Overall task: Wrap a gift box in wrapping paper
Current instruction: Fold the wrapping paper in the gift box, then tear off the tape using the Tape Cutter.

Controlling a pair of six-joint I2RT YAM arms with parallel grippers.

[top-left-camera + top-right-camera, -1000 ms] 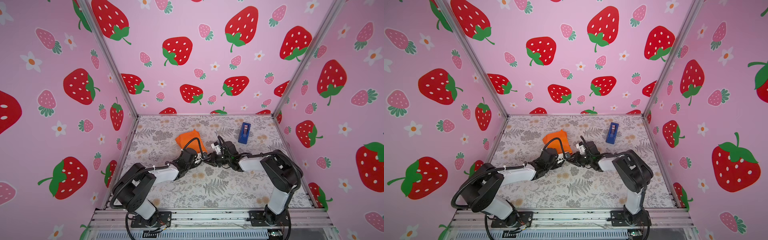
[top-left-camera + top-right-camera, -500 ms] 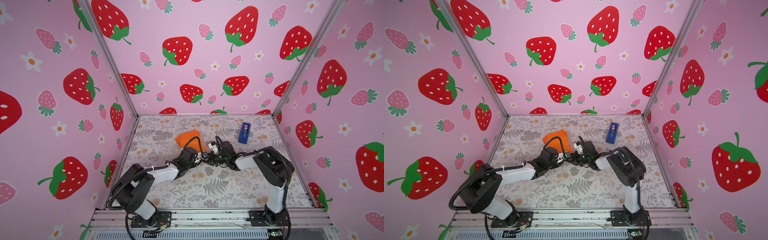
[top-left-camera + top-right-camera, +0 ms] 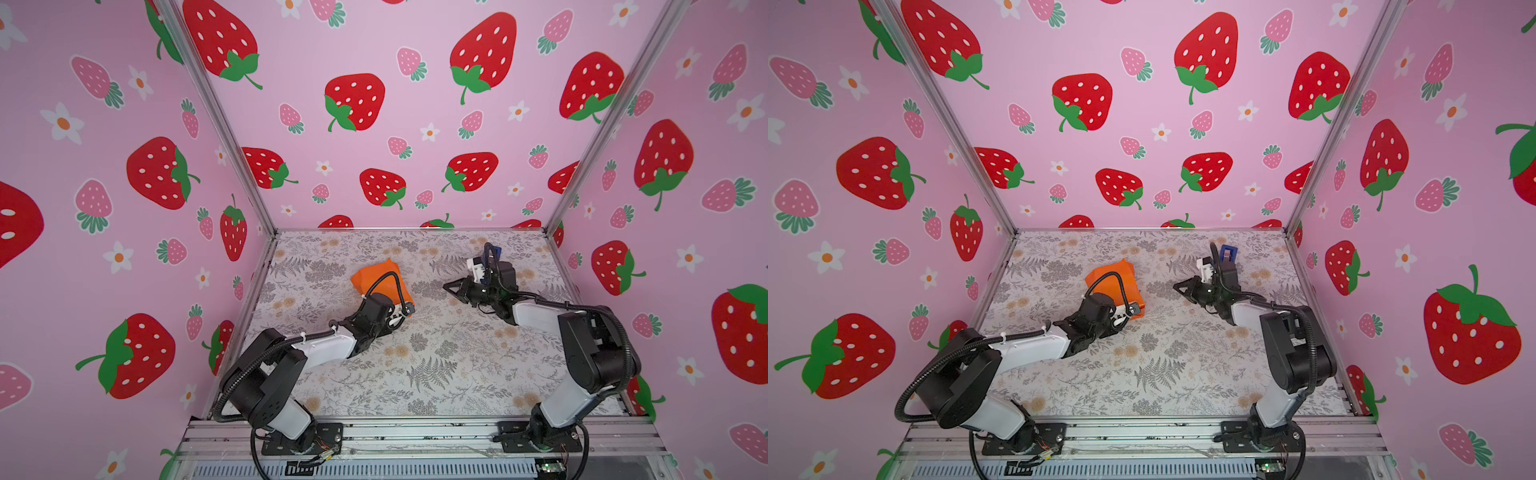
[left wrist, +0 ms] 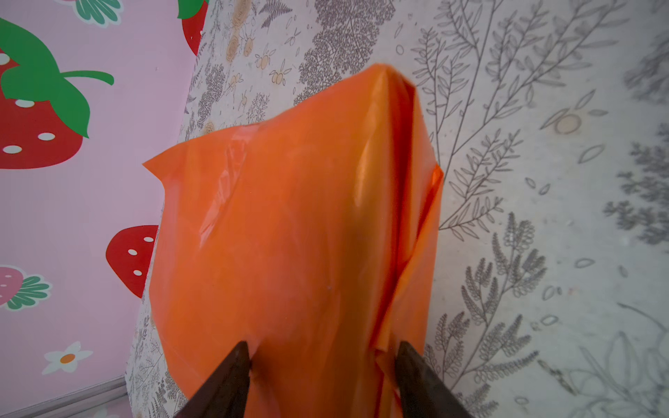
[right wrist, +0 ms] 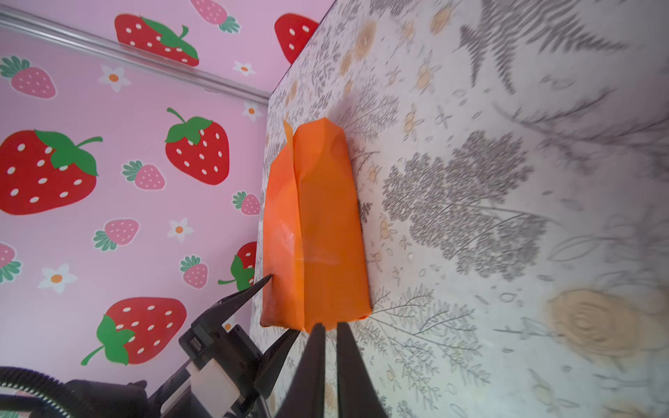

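The wrapping paper [image 3: 374,276], bundled orange side out, is seen lying on the counter [image 3: 436,365] left of centre, toward the far side. Its near end is clamped between the fingers of the left tool [image 4: 322,347]. The right tool [image 3: 449,287], narrowed almost closed and empty, is held well apart to its right.

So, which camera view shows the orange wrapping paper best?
The left wrist view: the wrapping paper looks largest, folds sharp, at the left hand. The right wrist view shows it smaller, side on. In both top views it is small, partly behind the left arm.
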